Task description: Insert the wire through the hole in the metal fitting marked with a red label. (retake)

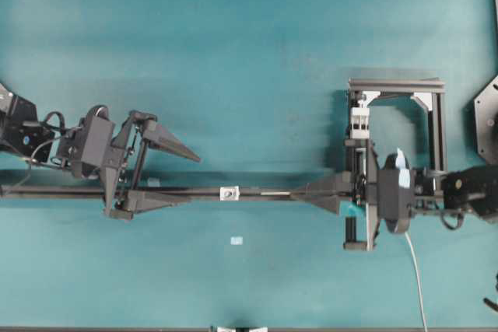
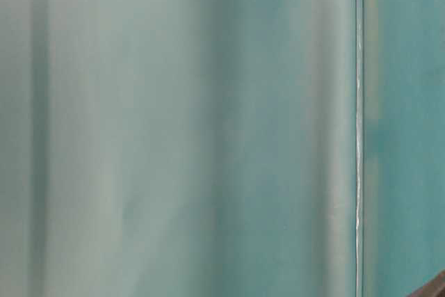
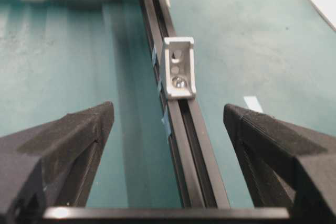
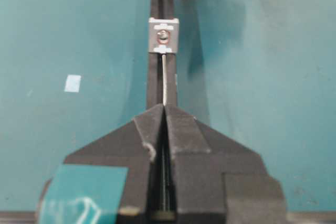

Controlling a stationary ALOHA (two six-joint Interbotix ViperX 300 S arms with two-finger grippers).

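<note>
You're pinching the wire (image 4: 165,80) in the closed right gripper (image 4: 164,109), leaving a short stiff tip lined up along the black rail (image 1: 187,191) toward the metal fitting (image 4: 163,35). Your left gripper (image 3: 168,124) is straddling the rail, jaws wide and empty.

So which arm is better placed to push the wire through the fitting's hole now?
The right. Its gripper is shut on the wire, whose tip points straight at the hole in the metal fitting on the black rail. The left gripper is open, straddling the rail, holding nothing.
</note>
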